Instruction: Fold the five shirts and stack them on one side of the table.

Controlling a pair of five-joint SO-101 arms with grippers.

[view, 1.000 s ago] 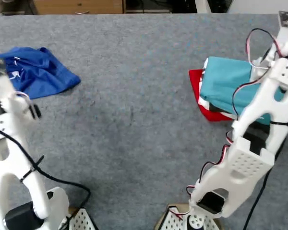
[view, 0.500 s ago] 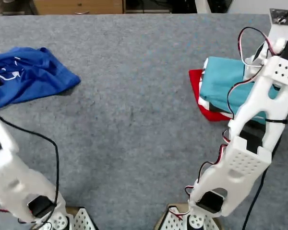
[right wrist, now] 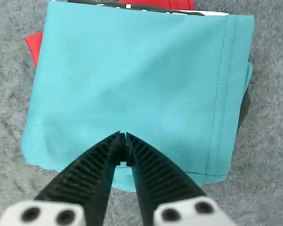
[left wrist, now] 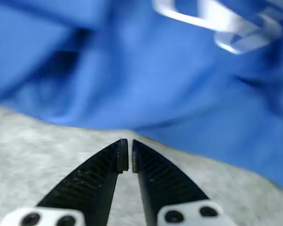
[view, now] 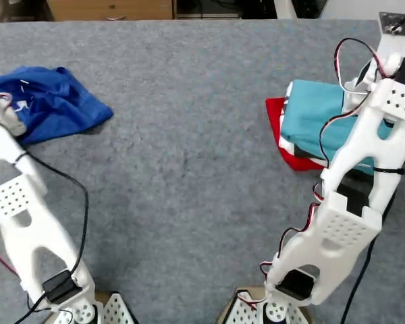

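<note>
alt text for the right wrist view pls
The right gripper, shut and empty, hangs above a folded teal shirt. A red shirt pokes out beneath it, on the grey table.

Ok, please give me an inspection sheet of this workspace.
Surface: grey table, flat.
Job's things: blue shirt crumpled at one side; teal shirt folded, lying on the red shirt at the other side.
Clutter: nothing seen.
Grippers: left gripper shut, at the blue shirt's edge; right gripper shut, over the teal shirt.
Cables: wires along the right arm; black cable by the left arm.
Surroundings: wooden cabinet behind the table.
</note>
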